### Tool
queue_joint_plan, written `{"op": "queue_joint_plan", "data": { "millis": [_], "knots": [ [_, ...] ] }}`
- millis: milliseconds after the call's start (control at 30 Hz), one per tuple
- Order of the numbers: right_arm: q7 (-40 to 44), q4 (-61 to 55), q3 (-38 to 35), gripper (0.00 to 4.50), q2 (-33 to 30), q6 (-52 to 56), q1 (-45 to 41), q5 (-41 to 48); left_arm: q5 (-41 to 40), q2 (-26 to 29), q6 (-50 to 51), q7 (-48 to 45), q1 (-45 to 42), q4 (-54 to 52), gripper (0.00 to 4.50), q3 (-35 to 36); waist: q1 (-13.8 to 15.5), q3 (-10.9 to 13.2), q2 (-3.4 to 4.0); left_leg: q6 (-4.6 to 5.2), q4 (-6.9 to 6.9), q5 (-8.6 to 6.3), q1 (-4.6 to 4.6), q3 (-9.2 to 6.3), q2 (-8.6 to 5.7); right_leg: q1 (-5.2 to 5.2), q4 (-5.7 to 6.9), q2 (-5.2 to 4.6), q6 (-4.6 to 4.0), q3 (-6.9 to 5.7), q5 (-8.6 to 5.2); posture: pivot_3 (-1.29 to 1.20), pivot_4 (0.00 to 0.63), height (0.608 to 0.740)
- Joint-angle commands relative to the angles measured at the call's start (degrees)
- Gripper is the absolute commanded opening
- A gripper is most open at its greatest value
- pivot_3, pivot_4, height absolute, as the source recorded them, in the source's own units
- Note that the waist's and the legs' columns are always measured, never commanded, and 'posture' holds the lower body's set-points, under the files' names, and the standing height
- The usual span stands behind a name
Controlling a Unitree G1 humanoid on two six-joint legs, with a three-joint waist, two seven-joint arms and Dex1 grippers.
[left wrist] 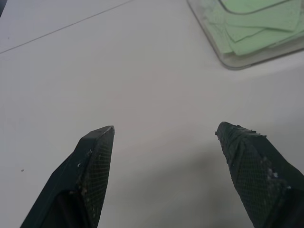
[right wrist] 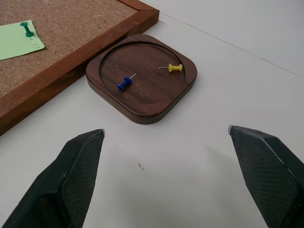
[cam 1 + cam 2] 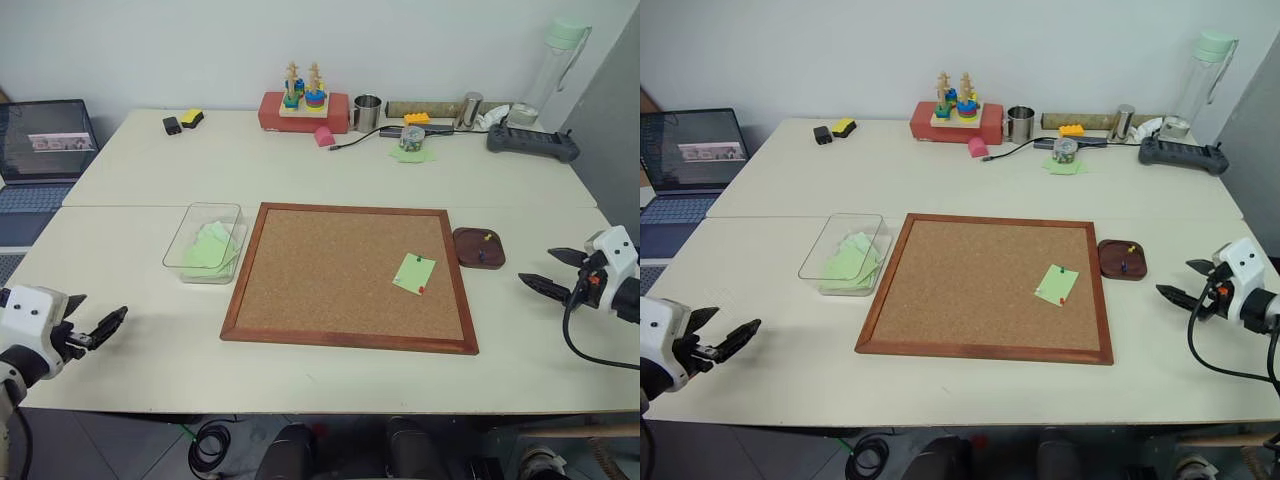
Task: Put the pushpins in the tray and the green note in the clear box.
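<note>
A light green note (image 3: 413, 272) lies on the cork board (image 3: 330, 270) near its right edge, held by a green pushpin (image 2: 27, 29) at its top and a red pushpin (image 3: 421, 290) at its lower corner. Just right of the board sits the dark brown tray (image 3: 468, 245), with a yellow pushpin (image 2: 176, 68) and a blue pushpin (image 2: 125, 84) lying in it. The clear box (image 3: 214, 206) stands left of the board and holds several green notes. My right gripper (image 3: 535, 266) hangs open a little right of the tray, empty. Near the table's front left, my left gripper (image 3: 96, 314) is open and empty.
A laptop (image 3: 40, 150) sits at the far left. Along the back edge stand a red block with a stacking toy (image 3: 303, 105), a pink block (image 3: 324, 136), a metal cup (image 3: 367, 112), a clear bottle (image 3: 555, 65) and a black controller (image 3: 533, 142).
</note>
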Motion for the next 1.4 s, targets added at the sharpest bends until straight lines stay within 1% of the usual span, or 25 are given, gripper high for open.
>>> {"op": "queue_joint_plan", "data": {
  "millis": [33, 200, 267, 333, 433, 467, 567, 667, 733, 833, 933, 1033, 1167, 1400],
  "knots": [
    [0.81, -3.57, -1.33, 4.41, -0.93, 0.42, 0.10, 1.21, -3.38, 1.72, 2.48, -1.36, -3.14, -6.91, 3.04, 0.30, 0.01, 0.02, -0.03, 0.00, 0.02, 0.00, -0.01, -0.02, 0.00, 0.00, 0.01, 0.00, 0.00, -0.02, 0.00, 0.00, 0.150, 0.740],
    [1.86, -8.25, -1.86, 4.41, -1.12, 2.44, 1.53, 2.44, -5.58, 3.18, 7.61, -2.84, -8.25, -15.81, 1.99, -4.74, 0.23, 0.01, -0.04, 0.00, 0.13, 0.00, -0.04, -0.04, -0.01, 0.03, 0.04, 0.02, 0.04, -0.02, 0.03, 0.00, 0.150, 0.740],
    [2.65, -11.97, -2.04, 4.41, -1.49, 3.87, 2.97, 3.40, -6.06, 3.61, 10.10, -3.18, -10.83, -20.28, 1.57, -8.67, 0.23, 0.01, -0.04, 0.00, 0.14, 0.00, -0.04, -0.03, -0.01, 0.03, 0.03, 0.02, 0.06, -0.01, 0.04, 0.00, 0.150, 0.740],
    [3.33, -15.94, -2.01, 4.41, -1.88, 5.27, 4.26, 4.40, -5.79, 3.15, 11.98, -2.73, -13.61, -23.72, 1.25, -13.09, 0.16, 0.01, -0.04, 0.00, 0.12, 0.00, -0.04, -0.02, -0.02, 0.03, 0.03, 0.03, 0.06, 0.01, 0.05, 0.00, 0.150, 0.740],
    [4.04, -21.48, -1.67, 4.41, -2.16, 7.46, 5.24, 5.58, -5.10, 0.16, 14.58, -1.49, -18.16, -27.69, 0.73, -21.24, 0.13, 0.01, -0.03, 0.00, 0.13, 0.00, -0.05, -0.01, -0.02, 0.02, 0.04, 0.06, 0.08, 0.03, 0.05, 0.00, 0.150, 0.740],
    [4.14, -23.19, -1.47, 4.41, -2.10, 8.25, 5.30, 6.01, -4.89, -1.66, 15.47, -0.75, -19.94, -28.53, 0.54, -24.28, 0.16, -0.01, 0.01, 0.00, 0.13, 0.00, -0.03, 0.01, -0.02, 0.03, 0.04, 0.09, 0.09, 0.04, 0.06, 0.00, 0.150, 0.740],
    [3.54, -26.84, -0.85, 4.41, -1.54, 10.14, 5.11, 7.08, -3.60, -5.74, 16.62, -0.30, -23.24, -29.25, 0.01, -31.14, -0.02, 0.01, -0.06, 0.00, 0.19, 0.00, -0.04, 0.04, 0.01, 0.04, 0.04, 0.36, 0.19, 0.12, 0.12, 0.00, 0.150, 0.740],
    [1.70, -29.03, 0.13, 4.41, 0.35, 11.12, 3.99, 7.57, -0.93, -10.53, 15.14, 0.11, -25.80, -25.36, 0.01, -37.19, -0.02, 0.02, -0.07, 0.00, 0.19, 0.00, -0.03, 0.03, 0.06, 0.04, 0.04, 0.47, 0.19, 0.16, 0.13, 0.00, 0.150, 0.740],
    [0.50, -29.17, 0.91, 4.41, 1.96, 11.92, 2.90, 7.90, 1.60, -14.35, 12.05, 0.44, -28.28, -19.38, 0.01, -40.13, 0.00, 0.02, -0.07, 0.00, 0.21, 0.00, -0.04, 0.02, 0.09, 0.04, 0.06, 0.52, 0.16, 0.16, 0.15, 0.00, 0.150, 0.740],
    [-0.88, -28.56, 3.24, 4.41, 4.04, 11.57, 1.54, 6.61, 3.24, -20.51, 8.24, 1.58, -31.74, -11.17, 0.01, -42.10, 0.22, 0.03, -0.10, 0.00, 0.27, 0.01, -0.02, 0.03, 0.06, 0.08, 0.07, 0.53, 0.15, 0.13, 0.18, 0.00, 0.150, 0.740],
    [-3.09, -27.01, 5.15, 4.41, 6.85, 10.98, -0.55, 5.53, 5.37, -24.14, 4.82, 1.00, -33.03, -5.30, 0.01, -43.85, 0.17, 0.02, -0.10, 0.00, 0.30, 0.02, -0.05, 0.02, 0.07, 0.06, 0.03, 0.55, 0.16, 0.16, 0.23, 0.00, 0.150, 0.740],
    [-5.39, -24.80, 7.45, 4.41, 9.68, 10.05, -2.60, 3.64, 6.76, -26.25, 2.57, 0.62, -33.29, -0.41, 0.01, -44.73, 0.05, 0.02, -0.10, 0.00, 0.28, 0.02, -0.05, 0.04, 0.07, 0.02, 0.04, 0.54, 0.17, 0.20, 0.24, 0.00, 0.150, 0.740],
    [-7.20, -21.32, 11.04, 4.41, 12.91, 9.63, -5.15, 0.71, 8.86, -27.35, 0.77, 0.40, -32.65, 3.16, 0.01, -45.72, 0.06, 0.01, -0.09, -0.01, 0.25, 0.02, -0.05, -0.01, 0.09, -0.01, 0.06, 0.54, 0.16, 0.16, 0.24, 0.00, 0.150, 0.740],
    [-7.80, -8.46, 15.78, 4.41, 18.21, 5.56, -12.21, -3.91, 10.93, -28.61, 0.35, 0.74, -31.52, 4.46, 0.01, -46.09, 0.08, -0.07, -0.01, -0.01, 0.30, 0.03, 0.00, 0.01, 0.03, 0.05, 0.07, 0.53, 0.18, 0.20, 0.26, 0.00, 0.150, 0.740]
  ]
}}
